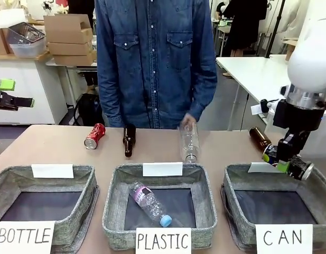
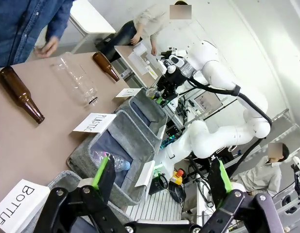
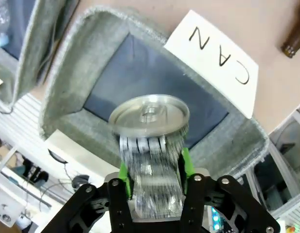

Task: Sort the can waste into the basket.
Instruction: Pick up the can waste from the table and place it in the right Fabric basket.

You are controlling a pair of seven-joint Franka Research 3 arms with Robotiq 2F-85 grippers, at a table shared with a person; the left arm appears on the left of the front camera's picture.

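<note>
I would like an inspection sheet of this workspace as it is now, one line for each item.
Surface: brown table, no spill seen.
Job's things: red can lying at the far side; dark blue can held above the CAN basket.
Clutter: two brown bottles; clear bottle by the person's hand; PLASTIC basket with one plastic bottle inside; BOTTLE basket.
Grippers: right gripper shut on the dark blue can; left gripper open, holding nothing.
Cables: black cable along the right arm.
Surroundings: person in a denim shirt at the far side; cardboard boxes behind.
</note>
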